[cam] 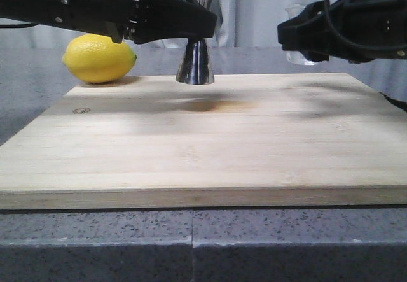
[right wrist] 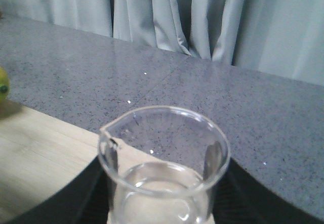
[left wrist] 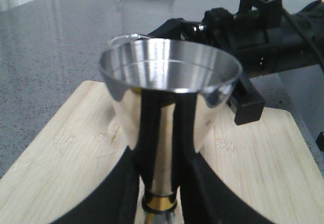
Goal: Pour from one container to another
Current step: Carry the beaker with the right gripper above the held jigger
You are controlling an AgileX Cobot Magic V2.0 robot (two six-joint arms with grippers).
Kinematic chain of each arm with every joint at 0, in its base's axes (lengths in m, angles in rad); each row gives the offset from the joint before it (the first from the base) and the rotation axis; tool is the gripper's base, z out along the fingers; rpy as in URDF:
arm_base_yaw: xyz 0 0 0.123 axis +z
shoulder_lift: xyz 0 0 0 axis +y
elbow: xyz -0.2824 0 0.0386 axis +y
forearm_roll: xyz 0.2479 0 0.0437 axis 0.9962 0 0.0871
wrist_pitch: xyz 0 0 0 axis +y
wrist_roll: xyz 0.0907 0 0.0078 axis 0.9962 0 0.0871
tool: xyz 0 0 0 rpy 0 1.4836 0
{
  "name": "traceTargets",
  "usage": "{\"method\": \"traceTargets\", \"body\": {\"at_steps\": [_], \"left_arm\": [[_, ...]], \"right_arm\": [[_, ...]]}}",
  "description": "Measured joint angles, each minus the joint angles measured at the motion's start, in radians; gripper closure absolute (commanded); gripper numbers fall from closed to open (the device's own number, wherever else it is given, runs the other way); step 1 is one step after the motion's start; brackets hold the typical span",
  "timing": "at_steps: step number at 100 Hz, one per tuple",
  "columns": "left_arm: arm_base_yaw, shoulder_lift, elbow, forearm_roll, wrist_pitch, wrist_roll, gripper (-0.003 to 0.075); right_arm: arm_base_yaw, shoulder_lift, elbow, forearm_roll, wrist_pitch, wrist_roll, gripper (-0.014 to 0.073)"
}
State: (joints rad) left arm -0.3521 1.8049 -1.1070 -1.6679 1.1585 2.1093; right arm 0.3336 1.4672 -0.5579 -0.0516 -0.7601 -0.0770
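Beaker (right wrist: 163, 173) gripped aloft, jigger (cam: 194, 63) clamped upright

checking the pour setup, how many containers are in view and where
2. The steel jigger is up above the cutting board, held by the left pincer. The glass beaker is in the right pincer, raised at the right. None appears hidden.

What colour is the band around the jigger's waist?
Gold. The band on the steel jigger shows best in the left wrist view.
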Motion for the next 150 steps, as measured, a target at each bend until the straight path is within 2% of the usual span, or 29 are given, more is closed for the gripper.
{"method": "traceTargets", "body": {"at_steps": [42,64,85,150], "left_arm": [[0.0,0.0,0.0,0.0,0.0,0.0,0.0739],[0.0,0.0,0.0,0.0,0.0,0.0,0.0739],[0.0,0.0,0.0,0.0,0.0,0.0,0.0739],[0.0,0.0,0.0,0.0,0.0,0.0,0.0739]], "right_arm": [[0.003,-0.135,-0.268,-0.138,0.366,-0.002,0.0389],[0.057,-0.138,-0.371,-0.211,0.496,-0.002,0.0389],[0.121,-0.146,-0.393,-0.278,0.522,-0.002,0.0389],[0.129,-0.164,-0.395,-0.427,0.573,-0.003,0.0389]]}}
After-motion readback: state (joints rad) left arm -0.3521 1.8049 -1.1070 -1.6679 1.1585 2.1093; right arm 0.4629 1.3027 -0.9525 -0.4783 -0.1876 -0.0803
